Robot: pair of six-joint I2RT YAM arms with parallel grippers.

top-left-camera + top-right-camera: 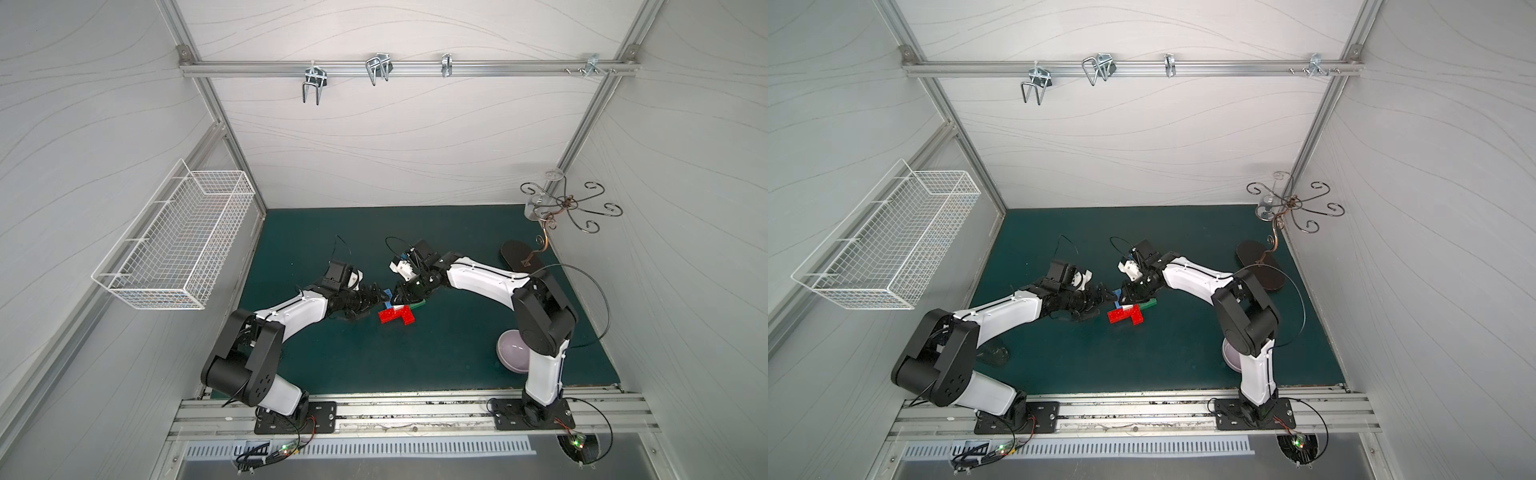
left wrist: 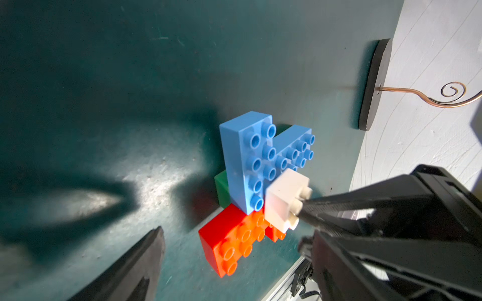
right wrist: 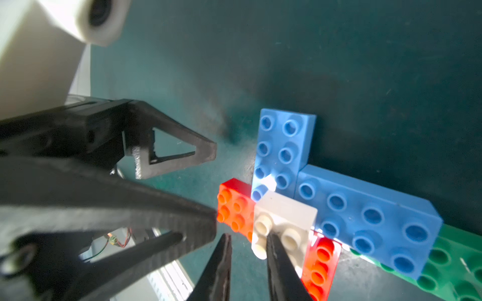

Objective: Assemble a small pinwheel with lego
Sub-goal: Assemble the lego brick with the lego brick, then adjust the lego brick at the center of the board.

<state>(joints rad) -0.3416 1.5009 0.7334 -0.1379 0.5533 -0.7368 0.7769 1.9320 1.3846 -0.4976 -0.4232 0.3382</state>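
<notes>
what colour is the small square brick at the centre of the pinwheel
White; the centre brick shows best in the right wrist view.

- The left arm (image 1: 291, 311) is bent at the elbow and reaches down low to the pinwheel (image 1: 395, 316) from the robot's left.
- The left gripper (image 1: 378, 305) is wide open, just beside the pinwheel.
- The right arm (image 1: 478, 278) bends down to the pinwheel from the other side.
- The right gripper (image 3: 247, 242) has its fingers pulled close together, and one fingertip (image 3: 273, 250) rests on the pinwheel's white middle.
</notes>
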